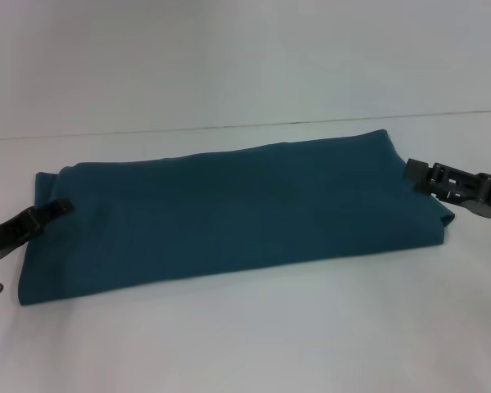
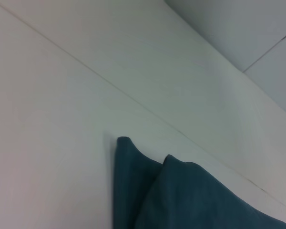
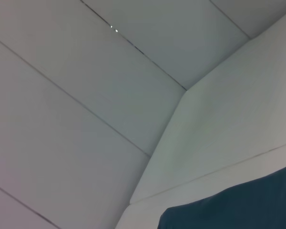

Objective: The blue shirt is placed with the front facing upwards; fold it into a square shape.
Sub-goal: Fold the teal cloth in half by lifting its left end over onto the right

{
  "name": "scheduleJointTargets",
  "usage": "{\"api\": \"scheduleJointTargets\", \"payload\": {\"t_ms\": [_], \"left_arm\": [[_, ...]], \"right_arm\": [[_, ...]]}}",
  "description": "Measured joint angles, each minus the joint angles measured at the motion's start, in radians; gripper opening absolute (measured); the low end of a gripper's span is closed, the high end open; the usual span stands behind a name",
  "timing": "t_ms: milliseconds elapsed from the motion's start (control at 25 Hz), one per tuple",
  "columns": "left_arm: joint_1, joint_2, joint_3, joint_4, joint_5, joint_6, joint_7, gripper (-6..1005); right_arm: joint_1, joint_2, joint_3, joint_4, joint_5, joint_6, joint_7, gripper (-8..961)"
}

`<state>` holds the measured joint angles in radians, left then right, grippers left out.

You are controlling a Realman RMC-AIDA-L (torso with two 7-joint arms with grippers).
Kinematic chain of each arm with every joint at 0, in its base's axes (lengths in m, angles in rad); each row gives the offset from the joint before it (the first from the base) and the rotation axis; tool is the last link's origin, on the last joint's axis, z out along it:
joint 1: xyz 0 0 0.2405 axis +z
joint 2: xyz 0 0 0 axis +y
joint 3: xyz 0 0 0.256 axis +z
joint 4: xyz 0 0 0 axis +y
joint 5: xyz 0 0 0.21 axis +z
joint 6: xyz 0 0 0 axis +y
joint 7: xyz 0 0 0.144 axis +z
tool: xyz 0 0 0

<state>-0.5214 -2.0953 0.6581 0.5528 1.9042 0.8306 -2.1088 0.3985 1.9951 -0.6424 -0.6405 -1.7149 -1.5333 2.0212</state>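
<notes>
The dark teal-blue cotton shirt [image 1: 229, 213] lay on the white table [image 1: 254, 336] folded into a long band that ran across the head view from the robot's left to its right, the right end reaching farther back. Only plain teal cloth faced up, with no lettering showing. Its near edge ran roughly straight, and faint creases crossed the middle.

The left gripper [image 1: 61, 208] rested at the left end of the band, its dark tip touching the cloth near the folded corner. Whether its fingers were spread or pinching the fabric could not be told. The right gripper [image 1: 411, 171] sat at the right end, its black tip against the far right corner of the shirt; there too the fingers' state could not be told.

In the left wrist view the shirt [image 2: 181, 195] showed as two layered folds with rounded corners lying on the pale table [image 2: 62, 143], and no fingers appeared. In the right wrist view one corner of the shirt [image 3: 238, 205] showed against the table [image 3: 229, 129], again with no fingers in sight.
</notes>
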Motion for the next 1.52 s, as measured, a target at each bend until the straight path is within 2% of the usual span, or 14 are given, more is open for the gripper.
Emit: {"api": "scheduleJointTargets", "payload": {"t_ms": [440, 800, 1520], "left_arm": [[-0.002, 0.001, 0.0, -0.025, 0.025, -0.019, -0.001, 787], [0.007, -0.001, -0.009, 0.02, 0.019, -0.003, -0.016, 784], [0.001, -0.002, -0.003, -0.005, 0.058, -0.042, -0.023, 779]], "right_arm": [[-0.008, -0.001, 0.006, 0.018, -0.003, 0.019, -0.001, 894], [-0.012, 0.001, 0.006, 0.018, -0.003, 0.016, 0.002, 890], [-0.012, 0.002, 0.007, 0.018, -0.003, 0.019, 0.004, 882]]}}
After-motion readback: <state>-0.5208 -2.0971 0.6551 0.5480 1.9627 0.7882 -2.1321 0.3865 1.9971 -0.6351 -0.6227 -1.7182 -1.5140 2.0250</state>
